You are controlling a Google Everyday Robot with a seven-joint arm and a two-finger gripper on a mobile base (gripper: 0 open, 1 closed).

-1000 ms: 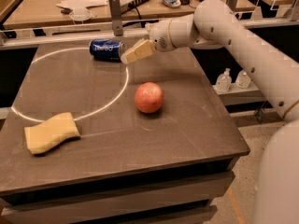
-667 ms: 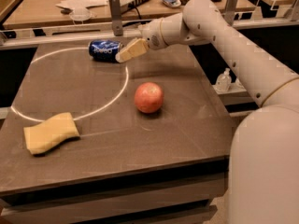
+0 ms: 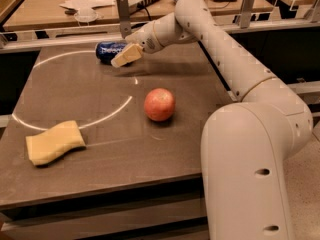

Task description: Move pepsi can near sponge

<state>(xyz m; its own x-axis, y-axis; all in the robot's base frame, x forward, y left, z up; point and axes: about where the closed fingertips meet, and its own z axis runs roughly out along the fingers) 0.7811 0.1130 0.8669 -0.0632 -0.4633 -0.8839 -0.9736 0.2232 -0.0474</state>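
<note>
My arm (image 3: 240, 74) reaches from 4 o'clock across the dark table (image 3: 100, 184) to its 12 o'clock edge. Sponge (image 3: 54, 142): flat at 8 o'clock, well apart from the can. Apple (image 3: 159, 104): just right of centre. Pepsi can (image 3: 109, 50): on its side at 12 o'clock. My gripper (image 3: 126, 55): at the can's right end; whether it grips, I cannot tell.

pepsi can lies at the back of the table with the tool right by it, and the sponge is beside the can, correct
No. The camera view shows the sponge near the front-left corner of the table, well apart from the pepsi can. The rest holds: the can lies at the back with the tool right by it.
</note>
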